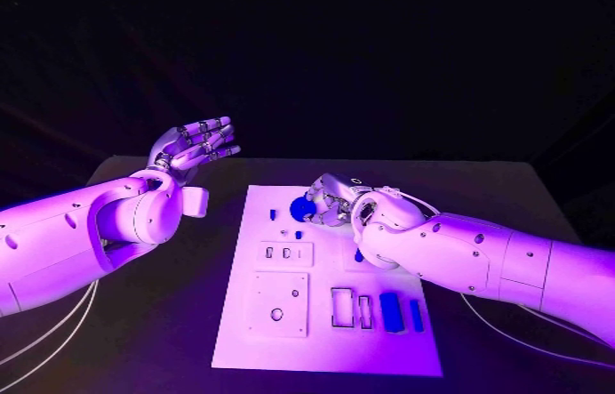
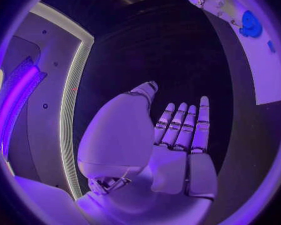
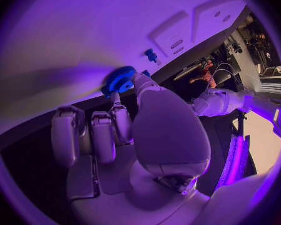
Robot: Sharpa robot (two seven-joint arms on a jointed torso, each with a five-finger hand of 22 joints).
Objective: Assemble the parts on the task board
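Observation:
The white task board (image 1: 327,341) lies in the middle of the black table. A blue gear (image 1: 302,207) is at the board's far end. My right hand (image 1: 336,204) reaches over that end and pinches the gear's rim (image 3: 120,80) between thumb and a fingertip (image 3: 118,102), its other fingers curled beside. My left hand (image 1: 195,145) is raised off the table to the left of the board, palm open, fingers (image 2: 181,125) straight and close together, holding nothing. The left wrist view shows the gear (image 2: 250,25) tilted up off the board (image 2: 265,70).
On the board are a small blue peg (image 1: 299,234), a blue piece (image 1: 357,256) by my right forearm, and two blue bars (image 1: 389,310) beside white slots (image 1: 344,308) near the front. Recessed plates (image 1: 280,303) sit at the board's left. Bare table (image 1: 167,323) flanks it.

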